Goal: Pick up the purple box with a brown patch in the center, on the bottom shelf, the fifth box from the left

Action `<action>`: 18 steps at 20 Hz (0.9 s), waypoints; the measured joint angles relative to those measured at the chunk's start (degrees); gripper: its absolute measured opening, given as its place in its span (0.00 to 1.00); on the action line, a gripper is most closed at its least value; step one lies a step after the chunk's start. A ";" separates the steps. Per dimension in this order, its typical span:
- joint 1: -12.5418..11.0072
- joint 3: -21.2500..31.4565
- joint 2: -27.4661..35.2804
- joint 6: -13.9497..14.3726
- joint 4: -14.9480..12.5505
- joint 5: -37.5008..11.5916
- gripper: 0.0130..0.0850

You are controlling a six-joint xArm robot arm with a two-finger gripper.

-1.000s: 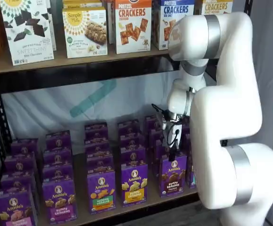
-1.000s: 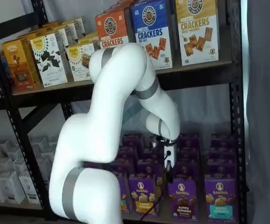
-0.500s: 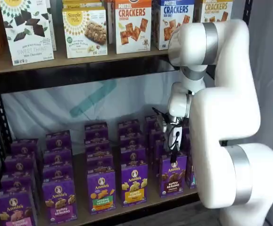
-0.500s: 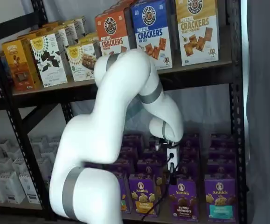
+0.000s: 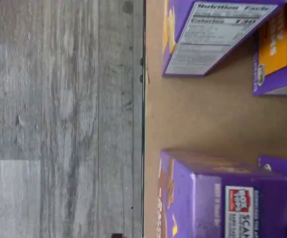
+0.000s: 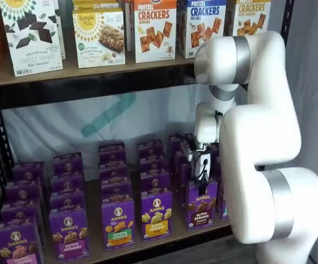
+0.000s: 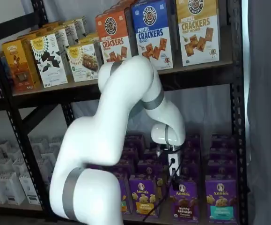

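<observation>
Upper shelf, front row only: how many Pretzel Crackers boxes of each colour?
orange Pretzel Crackers box: 1
blue Pretzel Crackers box: 1
gold Pretzel Crackers box: 1
Total: 3

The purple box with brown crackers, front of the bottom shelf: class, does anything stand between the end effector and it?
Nothing visible does. The end effector hangs just above the purple box, with only air between; neighbouring cartons stand beside and behind.

Even soft light, wrist view blurred, lower shelf dimmer
</observation>
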 joint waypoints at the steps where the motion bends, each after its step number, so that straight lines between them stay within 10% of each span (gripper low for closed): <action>1: 0.05 -0.20 0.40 1.26 -1.37 -0.11 1.00; 5: 0.19 -0.42 1.76 5.76 -6.21 -1.28 1.00; 18: 0.10 -1.40 4.57 6.92 -7.56 -3.32 0.89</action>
